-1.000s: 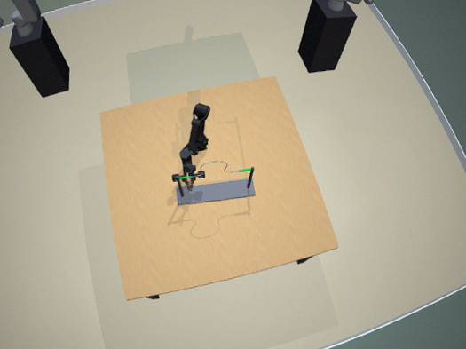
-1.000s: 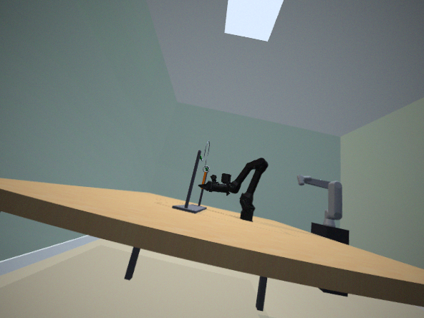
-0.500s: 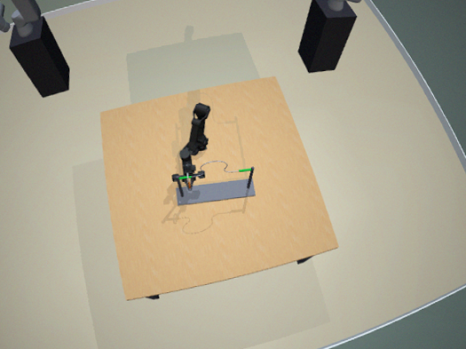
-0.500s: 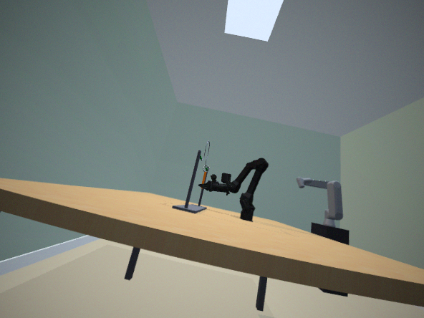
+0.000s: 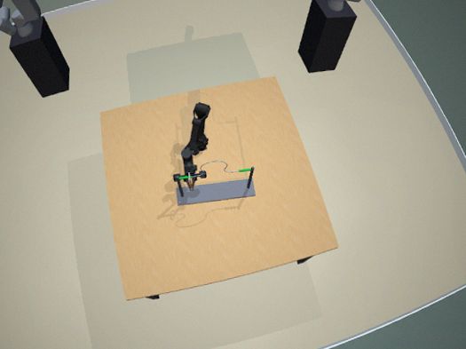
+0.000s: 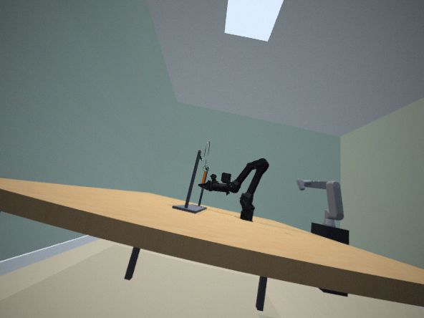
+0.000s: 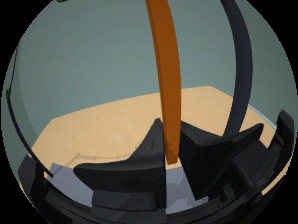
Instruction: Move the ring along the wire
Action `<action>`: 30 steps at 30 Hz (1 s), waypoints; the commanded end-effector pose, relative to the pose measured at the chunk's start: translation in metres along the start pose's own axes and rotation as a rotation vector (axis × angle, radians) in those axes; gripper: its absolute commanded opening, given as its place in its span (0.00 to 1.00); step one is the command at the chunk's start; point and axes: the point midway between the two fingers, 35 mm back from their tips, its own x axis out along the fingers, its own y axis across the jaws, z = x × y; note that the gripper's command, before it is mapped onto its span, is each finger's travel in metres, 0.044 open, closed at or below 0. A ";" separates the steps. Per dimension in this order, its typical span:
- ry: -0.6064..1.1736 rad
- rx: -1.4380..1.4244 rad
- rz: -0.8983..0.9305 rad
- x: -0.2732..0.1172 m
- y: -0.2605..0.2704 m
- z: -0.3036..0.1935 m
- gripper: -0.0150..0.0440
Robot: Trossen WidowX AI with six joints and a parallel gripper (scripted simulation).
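Observation:
The orange handle (image 5: pixel 190 184) (image 6: pixel 204 177) (image 7: pixel 170 75) stands upright, its lower end between the fingers. My gripper (image 5: pixel 192 189) (image 6: pixel 201 185) (image 7: pixel 162 121) is shut on it. The ring (image 6: pixel 205 167) is at the handle's top, around the green part of the wire (image 5: pixel 184 177) next to the left post (image 5: pixel 181 187) in the top view. The ring is out of the wrist view. The thin grey wire (image 5: pixel 213 161) (image 6: pixel 208 142) curves over to the other green part (image 5: pixel 245 170), next to the right post (image 5: pixel 250 178) (image 6: pixel 193 179).
Both posts stand on a grey base plate (image 5: pixel 220 193) (image 6: pixel 179 207) on the wooden table (image 5: pixel 225 240) (image 6: pixel 118 211). In the wrist view the near post (image 7: pixel 244 65) rises just right of the handle and gripper. Two grey arms on black pedestals (image 5: pixel 43 62) (image 5: pixel 327 34) stand away from the table.

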 end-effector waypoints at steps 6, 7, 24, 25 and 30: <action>0.001 0.009 -0.002 -0.001 0.010 -0.001 0.00; 0.001 0.010 -0.002 -0.001 0.011 -0.001 0.00; -0.001 0.052 0.002 0.000 0.032 0.000 0.00; -0.001 0.057 0.002 0.000 0.034 0.000 0.00; -0.002 0.098 0.006 0.000 0.044 0.000 0.00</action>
